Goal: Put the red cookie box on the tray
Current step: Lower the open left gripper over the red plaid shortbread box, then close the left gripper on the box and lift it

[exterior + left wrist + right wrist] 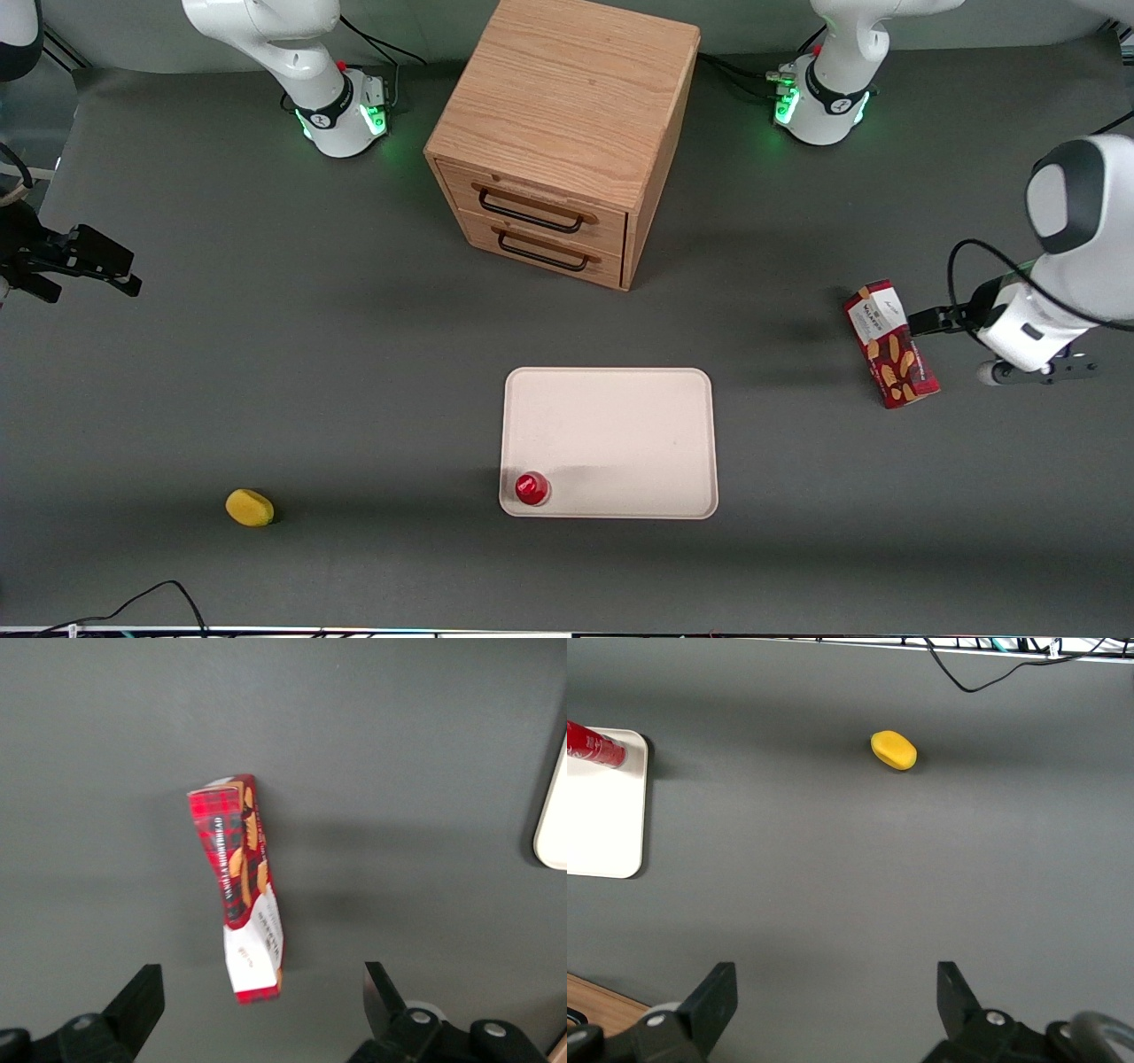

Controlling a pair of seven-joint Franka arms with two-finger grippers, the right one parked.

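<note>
Claw [259, 1010] spread, above red cookie box [242, 886] | box on table, well apart from tray [609, 441]

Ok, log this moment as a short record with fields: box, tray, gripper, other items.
box: red cookie box lying on the table, toward the working arm's end, not on the tray
tray: cream tray nearer the front camera than the wooden cabinet; a small red object sits in one corner
gripper: left gripper open, above the box, not touching it
other items: yellow object toward the parked arm's end
</note>
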